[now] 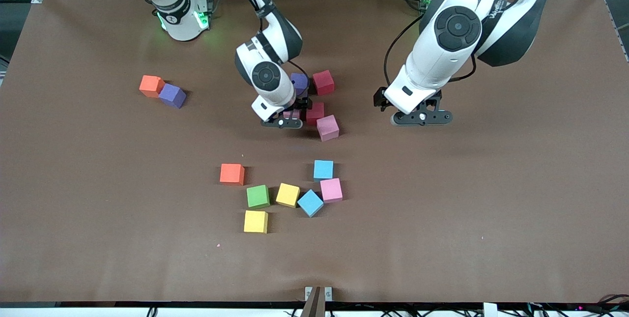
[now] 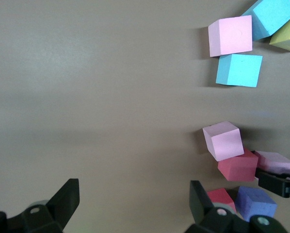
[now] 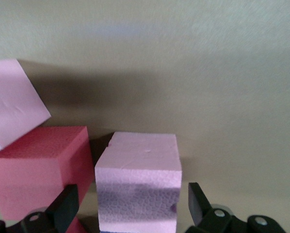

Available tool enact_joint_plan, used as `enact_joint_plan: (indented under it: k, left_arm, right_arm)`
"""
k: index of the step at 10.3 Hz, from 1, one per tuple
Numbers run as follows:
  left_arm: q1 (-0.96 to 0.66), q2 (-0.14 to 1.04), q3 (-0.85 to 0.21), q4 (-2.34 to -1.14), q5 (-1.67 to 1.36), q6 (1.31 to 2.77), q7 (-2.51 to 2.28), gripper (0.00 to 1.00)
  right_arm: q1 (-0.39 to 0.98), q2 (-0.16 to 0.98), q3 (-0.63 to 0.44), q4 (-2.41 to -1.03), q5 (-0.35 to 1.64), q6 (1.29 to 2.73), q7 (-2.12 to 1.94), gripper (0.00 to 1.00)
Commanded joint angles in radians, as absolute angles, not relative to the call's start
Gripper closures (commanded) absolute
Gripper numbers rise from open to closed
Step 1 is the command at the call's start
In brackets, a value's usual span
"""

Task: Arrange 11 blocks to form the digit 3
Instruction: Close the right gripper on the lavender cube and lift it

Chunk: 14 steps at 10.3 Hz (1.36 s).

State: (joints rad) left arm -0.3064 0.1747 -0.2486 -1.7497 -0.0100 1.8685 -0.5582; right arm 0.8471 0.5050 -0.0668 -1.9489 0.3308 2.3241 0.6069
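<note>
Nearest us we see a yellow block (image 1: 256, 221). We find the right gripper (image 1: 284, 121) spread wide around a pink block (image 3: 138, 187) beside red (image 1: 315, 112). The left gripper (image 1: 421, 118) hangs wide over bare table (image 1: 491, 184). We count fourteen blocks.

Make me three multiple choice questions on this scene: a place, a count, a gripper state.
1. Which colour of block lies nearest the front camera? A green, B yellow, C red.
2. How many blocks are sky blue? A one, B two, C four.
3. The right gripper is: A open at a pink block, B shut on a red block, C shut on nothing.
1 B: a yellow block lies lowest in the front view. 2 B: two sky blue blocks show. 3 A: its fingers stand apart, the block between them; the left gripper waits open over bare table.
</note>
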Motion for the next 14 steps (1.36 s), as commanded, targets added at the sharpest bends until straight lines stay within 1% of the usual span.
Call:
enact_joint_plan:
  k: [1, 5, 6, 7, 8, 11, 14]
  left_arm:
    - [-0.311, 0.173, -0.256, -1.756, 0.023, 1.899, -0.595, 0.00]
    - [-0.313, 0.190, -0.258, -1.746, 0.045, 1.905, -0.627, 0.00]
    - [-0.311, 0.190, -0.258, -1.740, 0.044, 1.905, -0.627, 0.00]
    - [-0.310, 0.190, -0.258, -1.741, 0.044, 1.905, -0.627, 0.00]
    - [-0.313, 0.190, -0.258, -1.741, 0.044, 1.905, -0.629, 0.00]
    - [-0.318, 0.193, -0.256, -1.741, 0.046, 1.905, -0.629, 0.00]
    - [-0.345, 0.204, -0.258, -1.746, 0.046, 1.905, -0.655, 0.00]
  right_arm:
    - [0.845, 0.506, -0.066, -1.963, 0.322, 2.333, 0.621, 0.00]
    - [0.848, 0.506, -0.067, -1.974, 0.322, 2.338, 0.623, 0.00]
    - [0.845, 0.506, -0.067, -1.974, 0.322, 2.338, 0.624, 0.35]
    - [0.841, 0.506, -0.066, -1.974, 0.322, 2.338, 0.627, 0.93]
    - [0.838, 0.503, -0.067, -1.973, 0.322, 2.336, 0.627, 1.00]
    - [0.796, 0.454, -0.069, -1.973, 0.321, 2.301, 0.608, 1.00]
    - [0.749, 0.422, -0.071, -1.988, 0.319, 2.260, 0.421, 1.00]
